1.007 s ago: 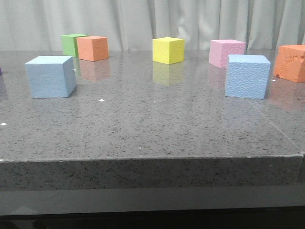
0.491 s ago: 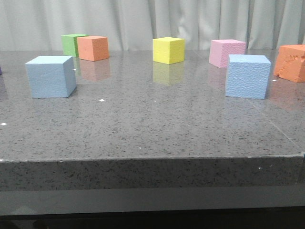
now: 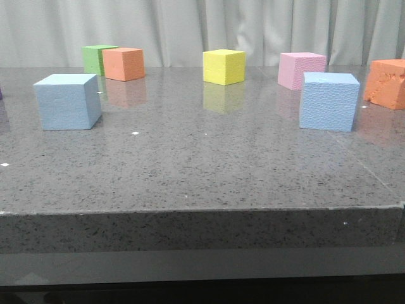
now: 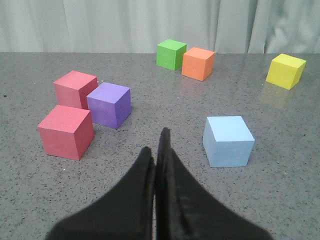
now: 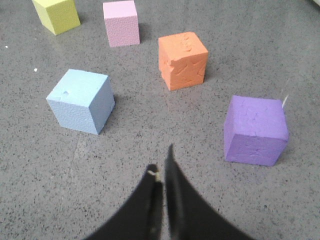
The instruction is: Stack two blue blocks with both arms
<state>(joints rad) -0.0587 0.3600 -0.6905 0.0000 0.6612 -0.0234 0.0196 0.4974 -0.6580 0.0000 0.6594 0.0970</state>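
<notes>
Both grippers' fingers pressed together, empty: left gripper (image 4: 159, 142) near left blue block (image 4: 228, 141), right gripper (image 5: 162, 165) near right blue block (image 5: 81, 101), neither touching.

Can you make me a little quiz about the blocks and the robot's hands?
1. True or false: the two blue blocks are stacked.
2. In the front view, which block sits between the green block and the yellow block? A pink, B orange, C purple.
3. Are the left gripper and right gripper open or shut?

Key: 1 false; the left blue block and the right blue block stand far apart on the table. 2 B. 3 shut, holding nothing.
</notes>
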